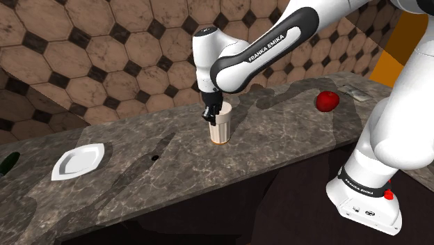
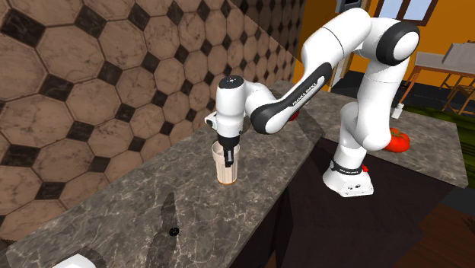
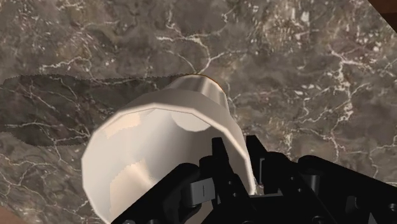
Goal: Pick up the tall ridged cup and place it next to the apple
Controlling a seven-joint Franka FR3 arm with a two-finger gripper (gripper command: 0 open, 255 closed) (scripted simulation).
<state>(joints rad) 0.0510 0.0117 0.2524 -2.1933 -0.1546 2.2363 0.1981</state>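
shoulder view: black gripper clamped on the rim of the tall ridged cup

from where i stand, the biggest thing is the tiled wall, brown octagons with small dark squares between them, running behind a long dark marble counter veined in white. the white arm comes in from the shoulder view's right and bends down over the middle of the counter. its base sits low at the right, off the counter's front edge.

the cup is pale cream with a brownish foot and stands upright on the counter, about midway along it. the gripper comes down on it from above. in the wrist view one of the fingers sits inside the cup's mouth and the other outside, so the wall of the cup is pinched between them at the rim.

a white squarish plate lies flat toward the shoulder view's left, well apart from the cup. the red apple rests toward the right, near the back of the counter, also well apart from the cup. a small black spot shows on the marble between plate and cup; i cannot tell what it is. something dark green peeks in at the left edge.
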